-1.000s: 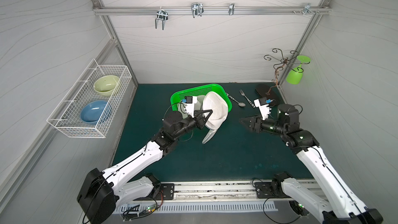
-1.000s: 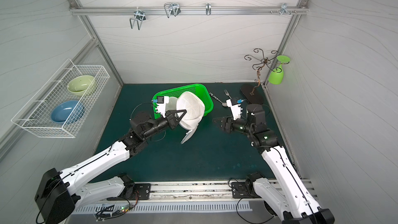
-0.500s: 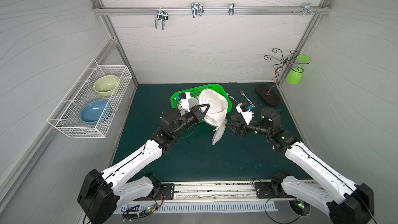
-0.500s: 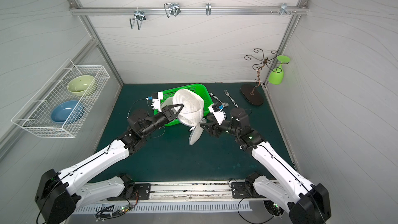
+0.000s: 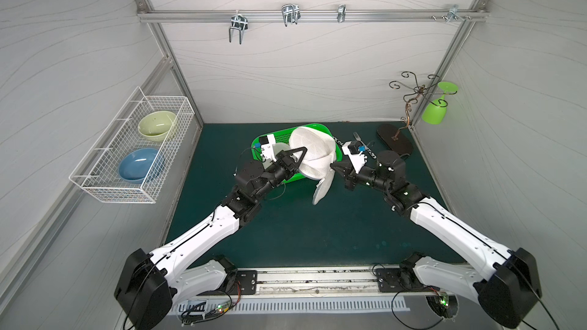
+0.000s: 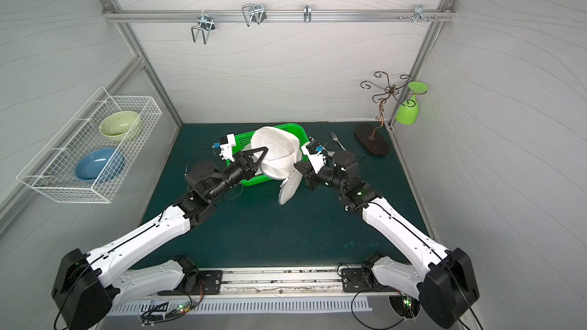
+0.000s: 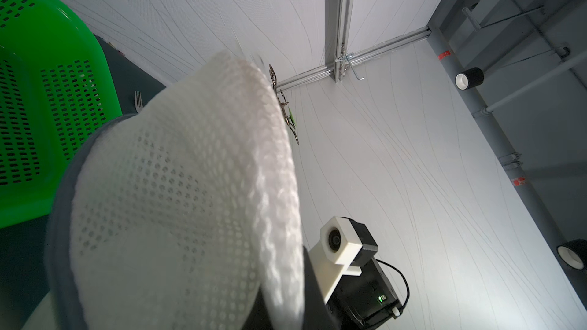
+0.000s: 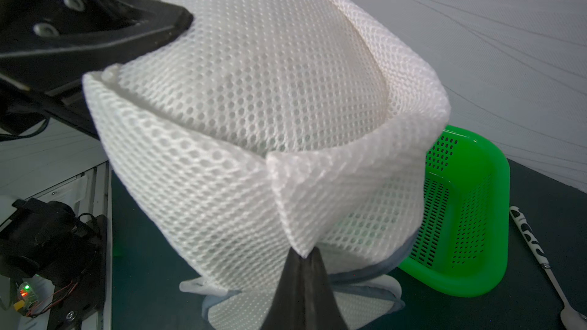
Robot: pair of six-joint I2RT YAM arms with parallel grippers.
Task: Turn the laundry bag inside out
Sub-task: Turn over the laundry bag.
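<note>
The white mesh laundry bag hangs domed in the air over the front of the green basket, stretched between both arms. A flat flap with grey trim dangles below it. My left gripper is shut on the bag's edge on its left side; one of its black fingers lies over the mesh. My right gripper is shut on a pinched fold of the mesh on the bag's right side. In the left wrist view the bag hides the jaws.
The green basket stands behind the bag. A fork and a black-and-white-handled utensil lie to its right. A metal stand with a hanging green glass fills the back right corner. A wire rack with two bowls hangs on the left wall.
My right arm came in from the right to the bag and its jaws closed on a fold of mesh. The left arm raised the bag slightly toward the basket.
</note>
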